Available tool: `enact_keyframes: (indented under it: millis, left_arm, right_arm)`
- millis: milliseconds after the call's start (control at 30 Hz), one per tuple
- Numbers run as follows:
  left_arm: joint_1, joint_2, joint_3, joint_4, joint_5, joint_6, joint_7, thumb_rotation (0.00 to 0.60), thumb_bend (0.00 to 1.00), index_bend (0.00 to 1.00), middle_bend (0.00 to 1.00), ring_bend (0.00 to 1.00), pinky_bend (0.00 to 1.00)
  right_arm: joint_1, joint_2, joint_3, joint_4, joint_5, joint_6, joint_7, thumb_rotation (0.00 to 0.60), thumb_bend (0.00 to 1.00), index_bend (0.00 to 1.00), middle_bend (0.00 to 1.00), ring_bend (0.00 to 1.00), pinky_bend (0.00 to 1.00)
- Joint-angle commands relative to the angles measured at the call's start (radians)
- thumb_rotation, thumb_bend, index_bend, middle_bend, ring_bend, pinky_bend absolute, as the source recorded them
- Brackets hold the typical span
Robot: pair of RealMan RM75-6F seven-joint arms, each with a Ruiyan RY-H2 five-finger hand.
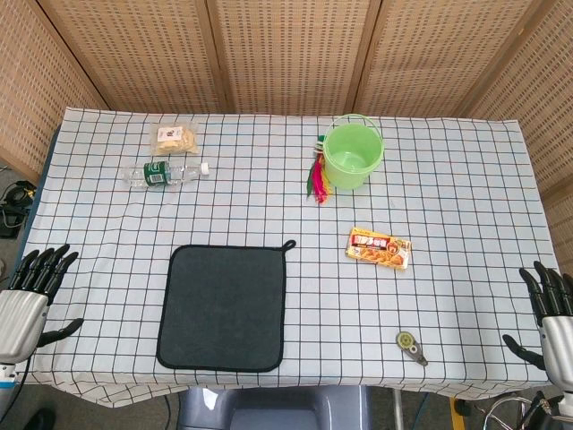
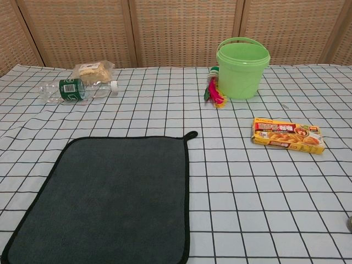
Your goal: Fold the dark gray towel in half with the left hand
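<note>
The dark gray towel [image 1: 224,306] lies flat and unfolded on the checked tablecloth at the front left of centre, with a small hanging loop at its far right corner. In the chest view the dark gray towel [image 2: 110,198] fills the lower left. My left hand [image 1: 31,291] hovers at the table's left front edge, well left of the towel, fingers spread and holding nothing. At the right front edge my right hand [image 1: 548,313] is likewise spread and empty. Neither hand shows in the chest view.
A green bucket [image 1: 353,152] stands at the back with a feathered toy [image 1: 317,179] beside it. A water bottle [image 1: 166,172] and a snack bag [image 1: 174,137] lie back left. A curry box [image 1: 380,248] lies right of the towel, a small tape dispenser [image 1: 412,346] near the front.
</note>
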Motion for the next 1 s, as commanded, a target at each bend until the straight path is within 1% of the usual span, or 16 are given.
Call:
enact_keyframes:
  millis: [33,267,400,467,567,700,733,800,833,867,933,967,1000]
  left_arm:
    - [0.000,-0.001,0.000,0.000,-0.001,-0.002,0.002,0.600,0.00,0.00,0.00,0.00,0.00]
    - [-0.007,-0.005,0.007,-0.002,0.007,-0.019,0.013,0.600,0.00,0.00,0.00,0.00,0.00]
    - [-0.039,-0.022,0.004,-0.005,0.018,-0.066,0.028,0.600,0.00,0.00,0.00,0.00,0.00]
    - [-0.069,-0.036,-0.005,-0.007,0.009,-0.112,0.050,0.600,0.00,0.00,0.00,0.00,0.00]
    - [-0.145,-0.061,-0.035,-0.021,-0.019,-0.222,0.090,0.600,0.00,0.00,0.00,0.00,0.00]
    - [-0.277,-0.108,-0.076,-0.014,-0.020,-0.385,0.136,0.600,0.00,0.00,0.00,0.00,0.00]
    - [-0.307,-0.121,-0.083,-0.009,-0.018,-0.420,0.135,0.600,0.00,0.02,0.00,0.00,0.00]
    - [-0.400,-0.178,-0.105,0.017,0.016,-0.508,0.116,0.600,0.03,0.07,0.00,0.00,0.00]
    - [-0.437,-0.204,-0.116,0.043,0.018,-0.544,0.100,0.600,0.08,0.11,0.00,0.00,0.00]
    - [-0.456,-0.217,-0.119,0.056,0.021,-0.562,0.092,0.600,0.16,0.13,0.00,0.00,0.00]
    - [-0.509,-0.254,-0.130,0.092,0.035,-0.606,0.082,0.600,0.26,0.18,0.00,0.00,0.00]
    - [-0.534,-0.272,-0.134,0.109,0.042,-0.625,0.081,0.600,0.30,0.20,0.00,0.00,0.00]
    - [-0.558,-0.288,-0.137,0.125,0.047,-0.643,0.082,0.600,0.31,0.21,0.00,0.00,0.00]
  right_arm:
    - [0.000,0.000,-0.001,0.000,0.000,-0.001,0.002,0.600,0.00,0.00,0.00,0.00,0.00]
    - [0.001,0.005,-0.001,-0.002,0.004,-0.006,0.010,0.600,0.00,0.00,0.00,0.00,0.00]
    - [0.000,0.008,0.000,-0.007,0.012,-0.009,0.009,0.600,0.00,0.00,0.00,0.00,0.00]
    - [0.001,0.009,0.002,-0.011,0.019,-0.012,0.007,0.600,0.00,0.00,0.00,0.00,0.00]
    - [0.003,0.010,0.006,-0.015,0.039,-0.024,-0.003,0.600,0.00,0.00,0.00,0.00,0.00]
    - [0.009,0.008,0.015,-0.015,0.069,-0.043,-0.016,0.600,0.00,0.00,0.00,0.00,0.00]
    - [0.010,0.007,0.017,-0.015,0.077,-0.048,-0.017,0.600,0.00,0.00,0.00,0.00,0.00]
    - [0.013,0.008,0.022,-0.015,0.102,-0.062,-0.019,0.600,0.00,0.00,0.00,0.00,0.00]
    - [0.015,0.008,0.025,-0.015,0.112,-0.067,-0.020,0.600,0.00,0.00,0.00,0.00,0.00]
    - [0.016,0.008,0.027,-0.016,0.117,-0.069,-0.021,0.600,0.00,0.00,0.00,0.00,0.00]
    - [0.018,0.008,0.032,-0.015,0.130,-0.075,-0.022,0.600,0.00,0.00,0.00,0.00,0.00]
    - [0.019,0.008,0.034,-0.015,0.136,-0.078,-0.023,0.600,0.00,0.00,0.00,0.00,0.00]
    - [0.020,0.008,0.036,-0.014,0.142,-0.081,-0.024,0.600,0.00,0.00,0.00,0.00,0.00]
